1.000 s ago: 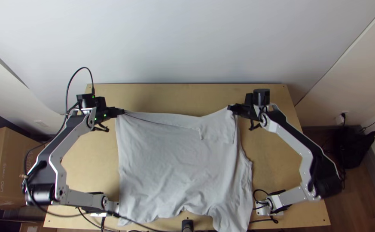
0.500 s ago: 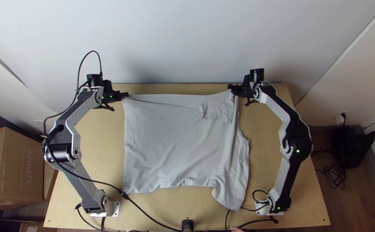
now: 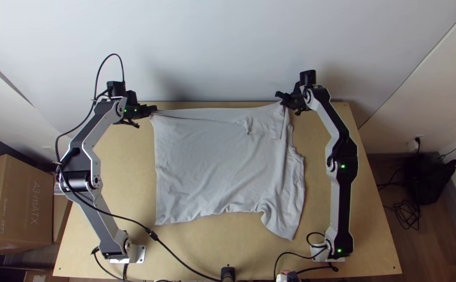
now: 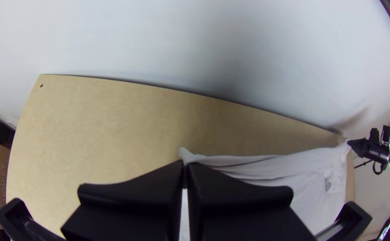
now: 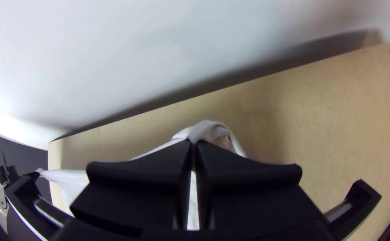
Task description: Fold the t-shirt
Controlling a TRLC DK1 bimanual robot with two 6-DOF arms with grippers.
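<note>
Sliding up the desk (image 3: 228,250) toward its far edge: pale t-shirt (image 3: 217,162), mostly spread, near hem trailing. Left pincer (image 3: 155,109) and right pincer (image 3: 280,97), each closed on cloth by desk's far edge. Smoothing drag, I judge; small rumple (image 3: 259,126) may want flattening before folding.

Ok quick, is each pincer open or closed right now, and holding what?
Left pincer: closed, holding the shirt at the left end of its far edge.
Right pincer: closed, holding that edge's right end.
</note>
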